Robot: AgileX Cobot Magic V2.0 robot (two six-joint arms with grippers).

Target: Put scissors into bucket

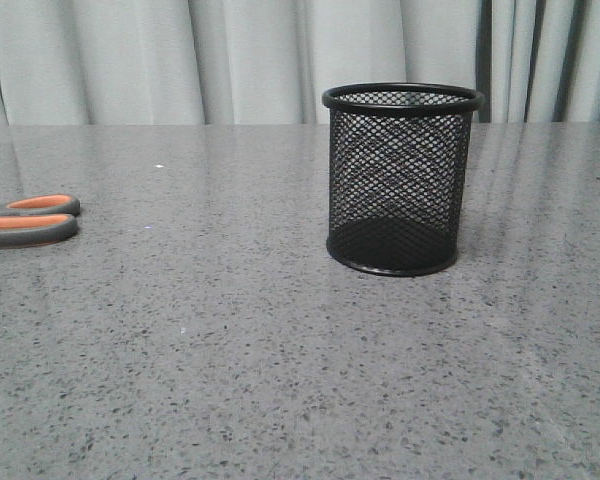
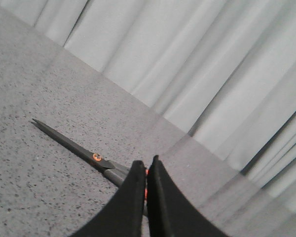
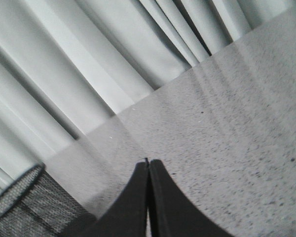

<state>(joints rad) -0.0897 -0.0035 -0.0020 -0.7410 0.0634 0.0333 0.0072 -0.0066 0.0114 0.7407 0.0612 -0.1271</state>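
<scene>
Your grey-handled, orange-lined scissors (image 1: 28,220) lie flat on the speckled grey table (image 1: 280,380) at the far left edge of the front view, well apart from the black wire-mesh bucket (image 1: 401,178) right of centre. So the left claw (image 2: 146,197) is your nearer one; it's pressed together above the table, still short of the handles, with the dark blades running away toward the left-wrist picture's upper left. The right claw (image 3: 148,197) is pressed together too, holding nothing. The front view cuts the blades off, and the left claw hides the handles.

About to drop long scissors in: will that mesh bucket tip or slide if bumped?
The bucket stands upright on a round base only somewhat narrower than its rim, so it probably resists tipping. Its open wire mesh suggests little weight, so a knock may slide it on the smooth table. The scissors may lean on the rim.
</scene>
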